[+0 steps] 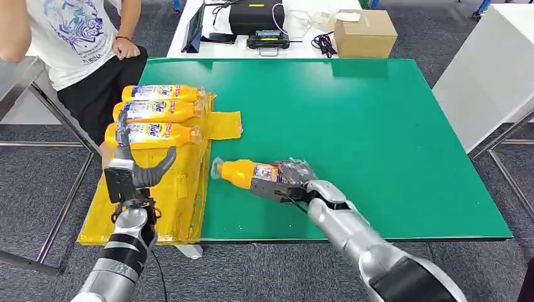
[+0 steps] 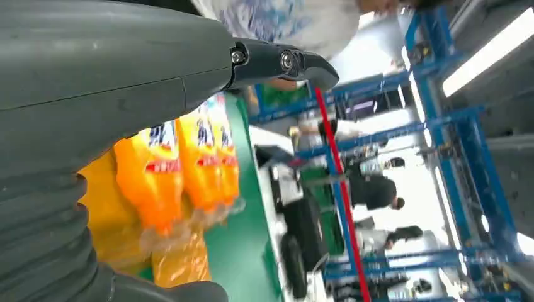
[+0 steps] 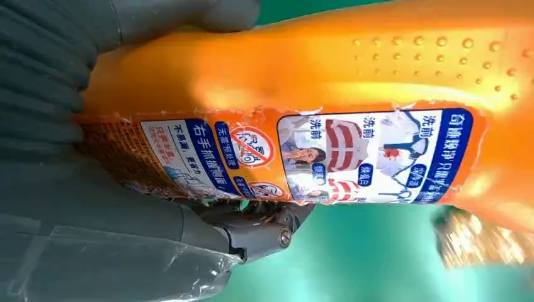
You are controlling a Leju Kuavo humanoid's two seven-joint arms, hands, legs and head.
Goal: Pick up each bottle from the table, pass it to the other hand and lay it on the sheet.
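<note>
An orange detergent bottle (image 1: 242, 172) lies on its side over the green table (image 1: 378, 138), cap toward the yellow sheet (image 1: 182, 201). My right hand (image 1: 286, 182) grips its lower body; up close the bottle's label (image 3: 352, 157) faces the wrist camera with my dark fingers (image 3: 252, 233) wrapped under it. Three more orange bottles (image 1: 157, 113) lie in a row on the sheet at the table's left. My left hand (image 1: 135, 167) hovers over the sheet near the closest of them, fingers spread and holding nothing. From the left wrist the row of bottles (image 2: 182, 170) shows beyond the thumb.
A person (image 1: 82, 44) sits at the table's far left corner, close to the sheet. Behind the green table stands a white table with a black case (image 1: 255, 16), a cardboard box (image 1: 365, 33) and cables. A white cabinet (image 1: 491, 69) stands on the right.
</note>
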